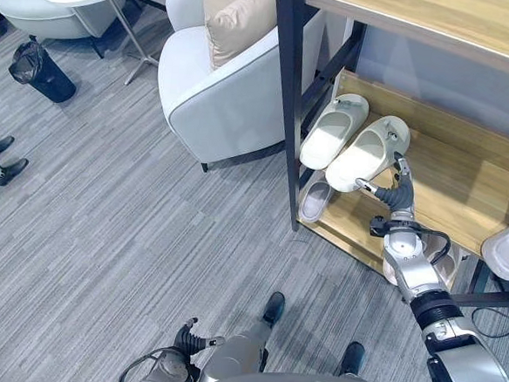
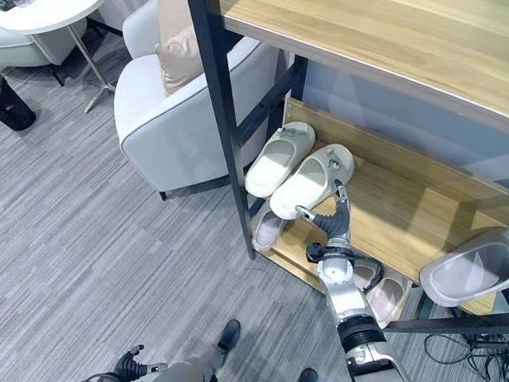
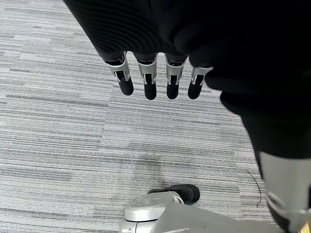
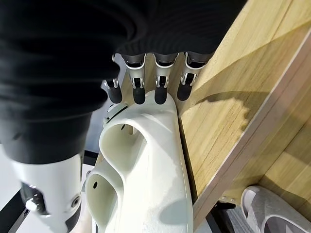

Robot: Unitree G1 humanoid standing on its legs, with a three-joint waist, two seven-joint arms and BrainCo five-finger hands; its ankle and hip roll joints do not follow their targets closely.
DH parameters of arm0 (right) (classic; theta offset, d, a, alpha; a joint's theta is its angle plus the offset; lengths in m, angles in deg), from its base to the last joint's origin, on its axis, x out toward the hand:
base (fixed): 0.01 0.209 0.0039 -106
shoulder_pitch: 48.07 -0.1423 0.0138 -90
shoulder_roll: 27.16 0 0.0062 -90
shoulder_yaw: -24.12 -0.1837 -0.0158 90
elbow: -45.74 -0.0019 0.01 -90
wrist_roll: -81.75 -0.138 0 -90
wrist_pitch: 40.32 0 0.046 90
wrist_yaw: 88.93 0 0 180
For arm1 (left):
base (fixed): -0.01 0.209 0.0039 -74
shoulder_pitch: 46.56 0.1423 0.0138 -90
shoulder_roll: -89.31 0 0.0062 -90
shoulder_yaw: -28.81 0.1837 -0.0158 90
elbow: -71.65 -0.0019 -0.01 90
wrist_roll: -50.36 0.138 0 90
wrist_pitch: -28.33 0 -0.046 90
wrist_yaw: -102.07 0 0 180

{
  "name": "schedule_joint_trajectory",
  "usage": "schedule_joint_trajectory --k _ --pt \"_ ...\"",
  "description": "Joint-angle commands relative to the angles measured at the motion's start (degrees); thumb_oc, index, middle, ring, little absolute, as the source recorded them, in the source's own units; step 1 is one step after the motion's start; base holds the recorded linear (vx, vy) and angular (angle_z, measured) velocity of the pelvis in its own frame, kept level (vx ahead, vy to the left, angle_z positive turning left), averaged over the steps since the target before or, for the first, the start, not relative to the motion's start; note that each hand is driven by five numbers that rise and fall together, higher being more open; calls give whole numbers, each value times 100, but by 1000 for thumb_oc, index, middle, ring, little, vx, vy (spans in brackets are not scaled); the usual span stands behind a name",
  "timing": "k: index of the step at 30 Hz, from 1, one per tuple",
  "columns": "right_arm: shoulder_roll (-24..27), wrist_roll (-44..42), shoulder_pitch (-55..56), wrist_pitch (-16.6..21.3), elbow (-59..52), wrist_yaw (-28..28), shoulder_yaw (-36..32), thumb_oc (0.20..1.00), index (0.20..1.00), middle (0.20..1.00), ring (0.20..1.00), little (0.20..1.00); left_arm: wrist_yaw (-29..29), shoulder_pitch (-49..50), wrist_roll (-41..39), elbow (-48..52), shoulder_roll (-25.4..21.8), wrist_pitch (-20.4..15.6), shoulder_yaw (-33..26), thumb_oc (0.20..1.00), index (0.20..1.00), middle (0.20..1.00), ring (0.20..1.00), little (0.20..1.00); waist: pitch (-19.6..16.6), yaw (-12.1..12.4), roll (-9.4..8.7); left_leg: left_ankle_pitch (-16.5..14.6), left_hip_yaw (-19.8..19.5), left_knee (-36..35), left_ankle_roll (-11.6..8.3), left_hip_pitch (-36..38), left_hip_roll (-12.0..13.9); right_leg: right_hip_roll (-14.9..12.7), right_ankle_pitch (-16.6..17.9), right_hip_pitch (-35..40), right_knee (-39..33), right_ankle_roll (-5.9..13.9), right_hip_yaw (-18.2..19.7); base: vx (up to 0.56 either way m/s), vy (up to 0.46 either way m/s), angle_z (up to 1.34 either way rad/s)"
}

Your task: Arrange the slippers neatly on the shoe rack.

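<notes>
Cream slipper toe behind right robot hand (contact unclear).

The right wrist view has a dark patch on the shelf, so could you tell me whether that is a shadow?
Right wrist view: yes, the right hand casts a shadow on the wooden shelf beside the cream slipper. Left eye view: the same shelf looks evenly lit, without glare.

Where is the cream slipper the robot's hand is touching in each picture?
Left eye view: the right-hand cream slipper lies on the middle shelf, the right hand at its side.
Right eye view: same slipper, picture centre.
Left wrist view: not in it.
Right wrist view: slipper close up under the fingertips.
Shared landmark: the wooden shelf.
</notes>
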Motion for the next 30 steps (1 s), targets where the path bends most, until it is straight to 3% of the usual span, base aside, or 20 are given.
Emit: schedule_joint_trajectory --k 1,24,30 --pt "226 28 -345 203 11 36 -135 1000 1000 1000 1000 1000 75 -204 87 -581 156 -29 156 1000 1000 1000 1000 1000 48 179 -132 -797 -160 31 -40 201 -160 -210 111 -42 153 149 -25 0 0 0" --pt "298 -391 -851 206 518 -28 -89 1000 1000 1000 1000 1000 94 -189 26 -597 96 -11 226 1000 1000 1000 1000 1000 61 296 -209 -797 -192 31 -42 232 -107 -138 25 16 164 99 -57 2 0 1" --pt "351 -179 -753 205 452 301 -279 1000 1000 1000 1000 1000 42 -147 37 -595 137 3 209 1000 1000 1000 1000 1000 38 269 -214 -819 -172 31 -43 290 -85 -125 -10 66 168 90 -55 0 0 0"
